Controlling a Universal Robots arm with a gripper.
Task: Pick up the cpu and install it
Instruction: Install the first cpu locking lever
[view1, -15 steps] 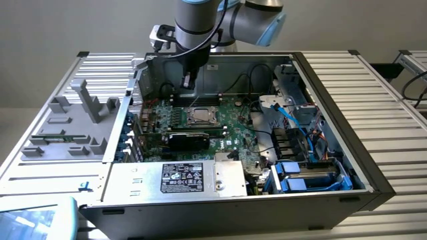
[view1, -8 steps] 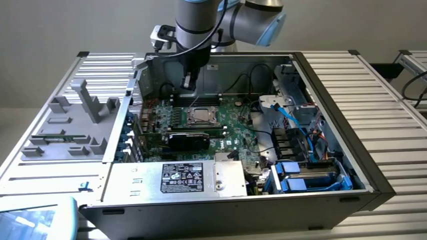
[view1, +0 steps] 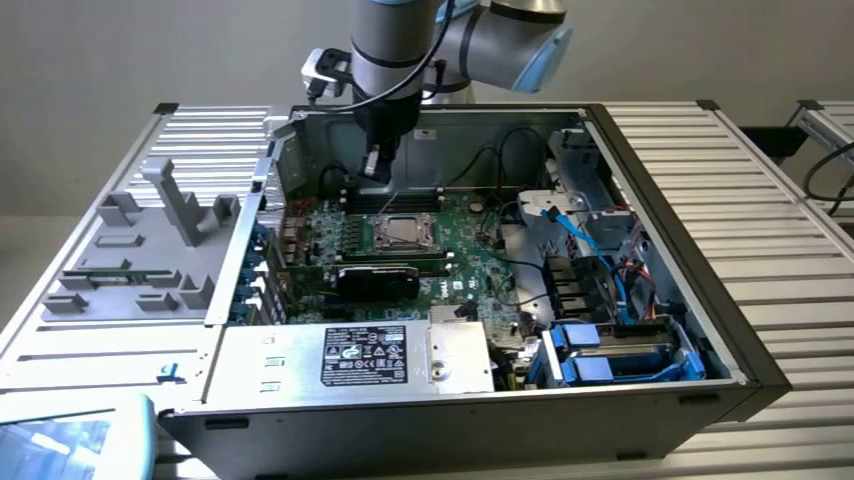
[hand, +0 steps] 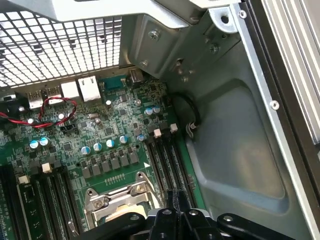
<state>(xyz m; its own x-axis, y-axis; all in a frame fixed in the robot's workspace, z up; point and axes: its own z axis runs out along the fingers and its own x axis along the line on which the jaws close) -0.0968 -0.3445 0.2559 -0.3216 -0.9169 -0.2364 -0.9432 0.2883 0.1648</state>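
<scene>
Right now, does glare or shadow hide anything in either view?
Exterior view: soft, even light, the socket readable, mild sheen on the silver box. Wrist view: backlight washes the perforated wall white; the motherboard below sits dimmer but legible.

A ribbed silver metal table (view1: 761, 210) carries everything. An open black computer case (view1: 467, 430) lies on its side across the middle, reaching the near edge. On the exterior view's left, just beside the case, sits a grey moulded fixture tray (view1: 127, 270). At the near left corner is a pale blue screened device (view1: 60, 440); whether it rests on the table cannot be told.
</scene>
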